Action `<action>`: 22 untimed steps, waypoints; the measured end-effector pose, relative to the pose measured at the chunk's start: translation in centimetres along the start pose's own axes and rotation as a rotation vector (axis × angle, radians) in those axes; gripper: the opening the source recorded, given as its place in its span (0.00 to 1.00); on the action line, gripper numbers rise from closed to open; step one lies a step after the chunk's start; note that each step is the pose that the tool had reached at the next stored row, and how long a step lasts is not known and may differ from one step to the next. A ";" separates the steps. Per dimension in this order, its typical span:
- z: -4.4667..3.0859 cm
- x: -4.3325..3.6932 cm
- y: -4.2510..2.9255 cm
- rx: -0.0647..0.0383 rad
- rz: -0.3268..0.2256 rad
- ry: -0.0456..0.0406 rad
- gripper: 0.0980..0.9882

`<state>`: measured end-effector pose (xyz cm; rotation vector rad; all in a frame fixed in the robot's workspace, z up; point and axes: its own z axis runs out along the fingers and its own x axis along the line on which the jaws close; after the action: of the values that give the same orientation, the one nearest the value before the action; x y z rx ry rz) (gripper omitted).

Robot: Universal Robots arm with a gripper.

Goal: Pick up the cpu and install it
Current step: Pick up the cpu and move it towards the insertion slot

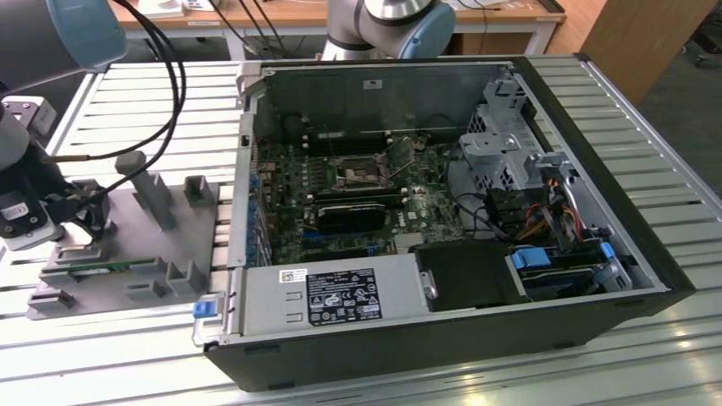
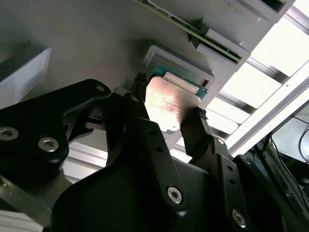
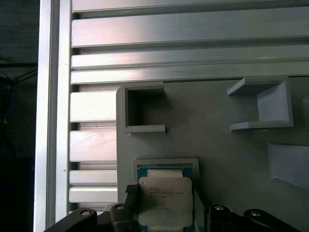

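The gripper point(image 2: 169, 96) is set wide on the cpu point(image 2: 166, 104) by opposite edges in its tray point(image 3: 231, 159) nest, likely so it lifts flat.

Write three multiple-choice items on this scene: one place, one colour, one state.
1. Where is the cpu?
A) motherboard socket
B) grey fixture square holder
C) on the power supply
2. What colour is the cpu's top plate?
A) silvery-grey
B) red
C) black
3. The computer case is:
A) panelled shut
B) standing upright
C) lying open

Answers:
1 B, the cpu lies within the holder's frame, at the gripper.
2 A, the plate shines silvery in both wrist views.
3 C, the motherboard is exposed from above.
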<state>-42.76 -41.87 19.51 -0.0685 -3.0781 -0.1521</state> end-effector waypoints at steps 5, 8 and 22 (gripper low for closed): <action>-0.26 0.02 0.03 0.000 0.000 0.0000 0.50; -0.44 0.03 0.04 0.000 0.000 0.0001 0.50; -1.18 0.07 0.12 0.000 0.000 0.0000 0.50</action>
<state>-42.76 -41.87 20.70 -0.0685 -3.0782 -0.1522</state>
